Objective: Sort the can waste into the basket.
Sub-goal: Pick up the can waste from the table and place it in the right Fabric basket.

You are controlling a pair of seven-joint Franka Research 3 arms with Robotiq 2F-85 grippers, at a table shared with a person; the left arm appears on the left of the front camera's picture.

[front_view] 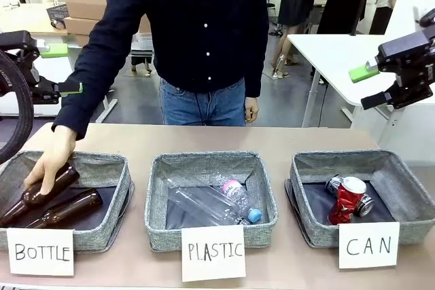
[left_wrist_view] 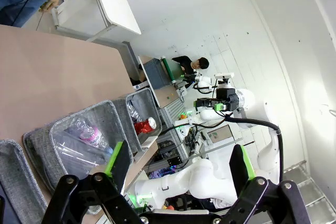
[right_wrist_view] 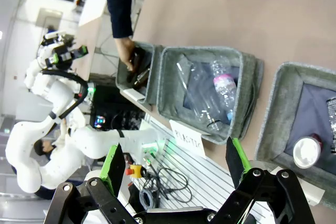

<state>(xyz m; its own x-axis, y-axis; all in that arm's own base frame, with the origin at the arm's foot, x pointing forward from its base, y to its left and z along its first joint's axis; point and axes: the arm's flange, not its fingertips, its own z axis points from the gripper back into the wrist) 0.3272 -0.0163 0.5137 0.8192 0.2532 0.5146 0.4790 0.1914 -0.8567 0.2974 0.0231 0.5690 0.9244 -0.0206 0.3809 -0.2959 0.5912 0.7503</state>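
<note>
The grey basket (front_view: 353, 159) behind the white "CAN" card stands at the table's right. A red can (front_view: 348, 200) with a silver top lies inside it, against a silver-grey can (front_view: 334, 184). Both arms hang high above the table. My left gripper (front_view: 64, 69) is at the far left, open and holding nothing. My right gripper (front_view: 368, 87) is at the far right, above that basket, also open and bare. In the left wrist view my left gripper (left_wrist_view: 181, 161) looks over the basket (left_wrist_view: 149, 103) and the red can (left_wrist_view: 144, 126). In the right wrist view my right gripper (right_wrist_view: 176, 161) is near the basket (right_wrist_view: 278, 103) and the red can (right_wrist_view: 307, 152).
A person stands at the far side; one hand (front_view: 47, 164) rests on a brown bottle (front_view: 41, 191) in the "BOTTLE" basket (front_view: 102, 161) at the left. The middle "PLASTIC" basket (front_view: 204, 161) holds clear plastic bottles (front_view: 224, 202). Bare tabletop lies behind the baskets.
</note>
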